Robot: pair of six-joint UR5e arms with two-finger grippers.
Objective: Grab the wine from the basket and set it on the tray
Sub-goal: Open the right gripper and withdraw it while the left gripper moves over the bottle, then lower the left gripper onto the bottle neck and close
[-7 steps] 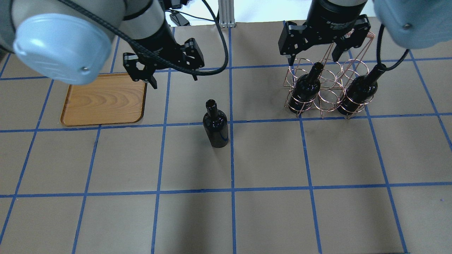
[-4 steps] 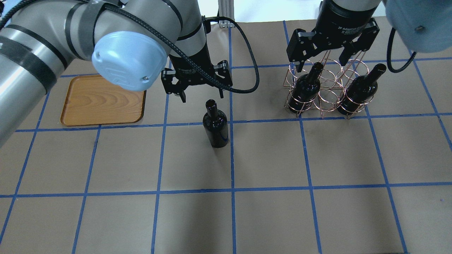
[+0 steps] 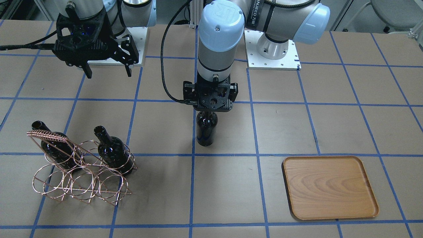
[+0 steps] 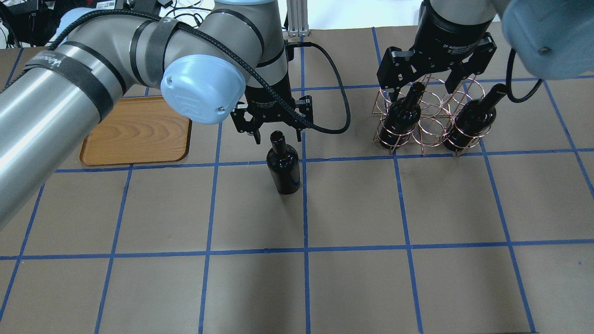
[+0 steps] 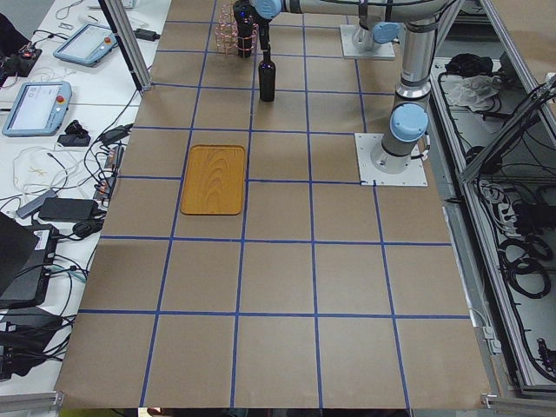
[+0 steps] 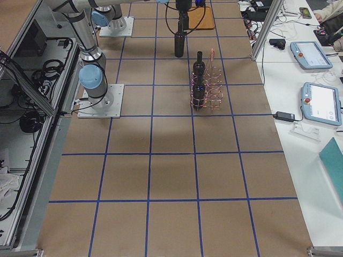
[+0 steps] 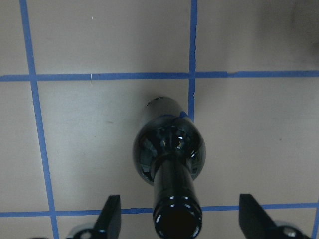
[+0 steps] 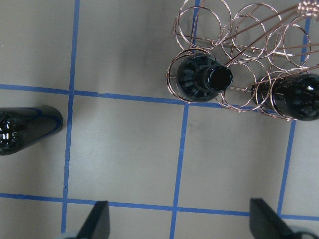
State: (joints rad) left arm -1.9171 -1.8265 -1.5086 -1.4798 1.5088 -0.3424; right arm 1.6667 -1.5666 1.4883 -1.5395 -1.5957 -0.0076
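Note:
A near-black wine bottle (image 4: 283, 167) stands upright on the table's middle, apart from the basket; it also shows in the front view (image 3: 206, 130). My left gripper (image 4: 277, 136) is open, its fingers (image 7: 110, 216) on either side of the bottle's mouth (image 7: 177, 219) without touching it. My right gripper (image 4: 420, 90) is open and empty, above the copper wire basket (image 4: 431, 123). The basket holds two more bottles, one (image 4: 401, 116) on its left and one (image 4: 471, 118) on its right. The wooden tray (image 4: 134, 132) lies empty at the left.
Blue tape lines grid the brown table. The basket's coil-wrapped handle (image 3: 46, 135) leans over one bottle. The arm bases (image 3: 272, 49) stand at the robot's edge. Tablets and cables (image 5: 39, 104) lie on benches beyond the table's far edge.
My left arm has swung right from beside the tray to the standing bottle, and its open gripper now straddles the neck. My right gripper has shifted slightly over the basket.

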